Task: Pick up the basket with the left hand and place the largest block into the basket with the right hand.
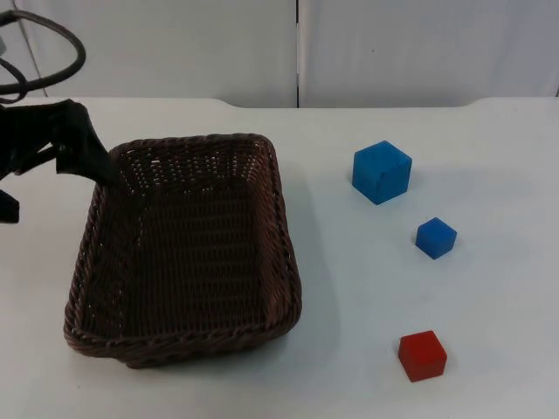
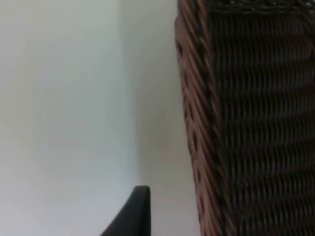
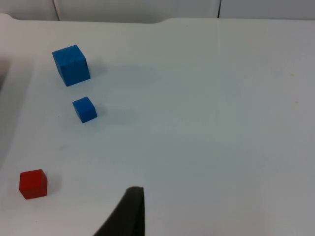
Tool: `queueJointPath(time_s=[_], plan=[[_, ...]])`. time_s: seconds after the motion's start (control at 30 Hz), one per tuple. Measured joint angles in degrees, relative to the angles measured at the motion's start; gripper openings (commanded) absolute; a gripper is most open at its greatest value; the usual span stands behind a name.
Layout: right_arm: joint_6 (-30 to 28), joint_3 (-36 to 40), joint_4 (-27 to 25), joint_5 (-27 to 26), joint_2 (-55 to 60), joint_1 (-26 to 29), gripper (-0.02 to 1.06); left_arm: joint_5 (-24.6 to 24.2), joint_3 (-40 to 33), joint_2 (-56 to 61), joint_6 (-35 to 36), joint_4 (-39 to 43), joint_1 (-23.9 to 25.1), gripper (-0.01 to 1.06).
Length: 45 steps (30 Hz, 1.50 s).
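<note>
A dark brown wicker basket [image 1: 286, 253] stands on the left half of the white table. My left gripper [image 1: 103, 171] is at its far left corner, reaching down to the rim. In the left wrist view one fingertip [image 2: 136, 212] sits outside the basket wall [image 2: 197, 147], with a strip of table between them, so the gripper is open. The largest block, a blue cube [image 1: 382, 172] [image 3: 71, 65], sits right of the basket. My right gripper [image 3: 131, 216] waits above the table, well away from the cubes.
A small blue cube [image 1: 436, 237] [image 3: 84, 109] lies nearer than the big one. A red cube [image 1: 423, 355] [image 3: 33, 184] lies close to the front edge. The grey partition wall [image 1: 393, 44] closes the far side.
</note>
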State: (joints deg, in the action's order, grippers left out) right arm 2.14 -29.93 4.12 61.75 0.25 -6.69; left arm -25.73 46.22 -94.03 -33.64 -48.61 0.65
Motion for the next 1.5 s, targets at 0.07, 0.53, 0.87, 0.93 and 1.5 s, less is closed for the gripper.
queueJointPath(time_s=[0.07,0.53,0.87,0.93,1.5], plan=[[0.0,0.0,0.0,0.0,0.0,0.0,1.05,0.1,0.8,-2.0,0.0,-0.2,0.0,1.05],[0.0,0.3,0.0,0.1,0.0,0.0,1.05,0.7,5.8,-12.2,-0.4,-0.2,0.0,1.05],[0.0,0.3,0.0,0.1,0.0,0.0,1.05,1.1,8.8,-18.7,-3.5,-0.6,-1.0,1.05],[0.0,0.3,0.0,0.1,0.0,0.0,1.05,1.1,9.6,-20.0,-3.8,-0.6,-2.0,1.05],[0.0,0.3,0.0,0.1,0.0,0.0,1.05,1.1,11.0,-23.0,-4.3,-0.6,-3.4,0.64]])
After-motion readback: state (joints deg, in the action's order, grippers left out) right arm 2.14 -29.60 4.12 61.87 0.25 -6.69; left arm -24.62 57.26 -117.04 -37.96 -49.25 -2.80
